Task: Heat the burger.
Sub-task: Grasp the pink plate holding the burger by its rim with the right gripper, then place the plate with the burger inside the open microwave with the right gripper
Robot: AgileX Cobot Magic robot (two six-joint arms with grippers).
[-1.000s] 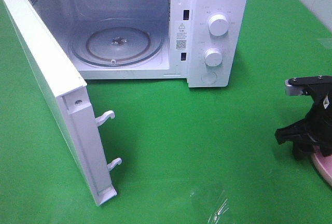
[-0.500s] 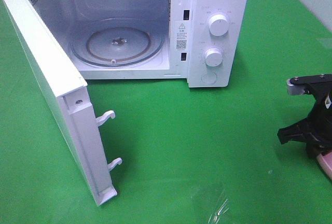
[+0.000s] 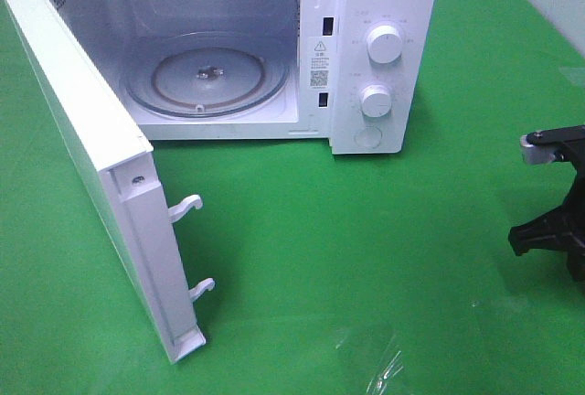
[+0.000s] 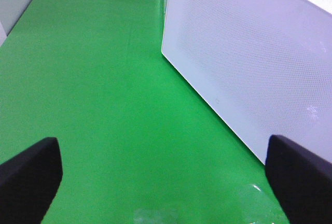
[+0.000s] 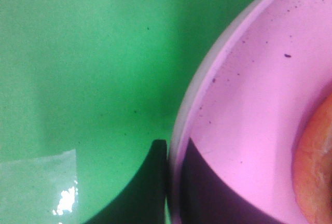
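Observation:
Only a slice of the burger (image 5: 317,172) shows, its orange-brown bun at the edge of the right wrist view, lying on a round pink plate (image 5: 249,105). My right gripper (image 5: 174,150) is shut on the plate's rim, one finger outside it and one inside. In the exterior high view the right arm (image 3: 553,226) sits at the far right edge, and plate and burger are out of that frame. My left gripper (image 4: 163,156) is open over the green cloth beside the microwave door (image 4: 249,53), with nothing between its fingers.
A white microwave (image 3: 384,11) stands at the back, its door (image 3: 82,157) swung wide open toward the front left. A glass turntable (image 3: 206,75) lies inside. Two knobs (image 3: 382,46) are on its right panel. A clear tape patch (image 3: 384,368) shines on the green cloth.
My right gripper has closed onto the plate's rim. The right arm shifted toward the right edge of the exterior view, and the pink plate slipped out of that frame. The left arm stayed still.

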